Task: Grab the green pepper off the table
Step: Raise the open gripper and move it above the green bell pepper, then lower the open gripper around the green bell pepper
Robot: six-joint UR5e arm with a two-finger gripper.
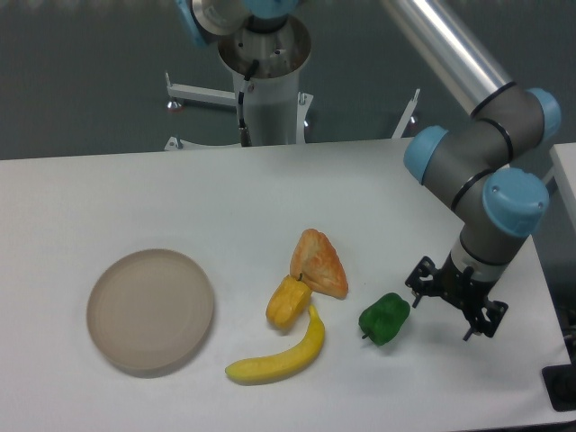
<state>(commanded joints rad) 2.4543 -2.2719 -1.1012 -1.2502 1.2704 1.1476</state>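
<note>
Your jaws (455,301) hang spread and empty just right of the green pepper (384,318) on the desk (135,189); descend off-centre and a finger may roll it toward the banana (281,353).

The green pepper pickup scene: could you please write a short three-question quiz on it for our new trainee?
1. True or false: the hand already holds the green pepper.
2. Which item touches the yellow pepper: (a) the banana, (b) the round plate, (c) the green pepper?
3. Fill in: seen from the camera, the green pepper lies on the table to the ___ of the banana.

Key
1. False; the hand is open beside it and the pepper rests on the table.
2. (a)
3. right
</note>
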